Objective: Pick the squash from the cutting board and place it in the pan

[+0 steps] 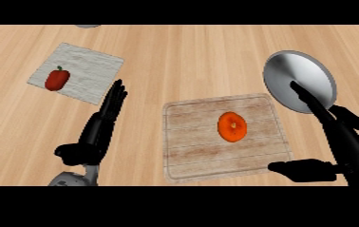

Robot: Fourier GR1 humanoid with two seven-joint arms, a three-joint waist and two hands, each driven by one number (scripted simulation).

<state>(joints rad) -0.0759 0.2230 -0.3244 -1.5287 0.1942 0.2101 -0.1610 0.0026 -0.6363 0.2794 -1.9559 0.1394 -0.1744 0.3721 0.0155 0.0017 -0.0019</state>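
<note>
**A:** What could trip you up from here?

**B:** On the bench, a red pepper (57, 78) sits far left. Don't take it for the squash (232, 126). Your left robot hand (98, 128) rests open, empty.

**A:** And the squash?

**B:** Mid cutting board (184, 147), just left of your right robot hand (329, 140), open and empty, thumb over the board's corner. It looks rounded, so it may roll. The pan (298, 76) lies beyond.

A kitchen is indicated by a wooden counter (196, 55) on which a cutting board (224, 138) is laid. A grey pan (300, 81) is seen just right of the board, and a red pepper (57, 79) on a cloth (88, 69) well to its left.
</note>
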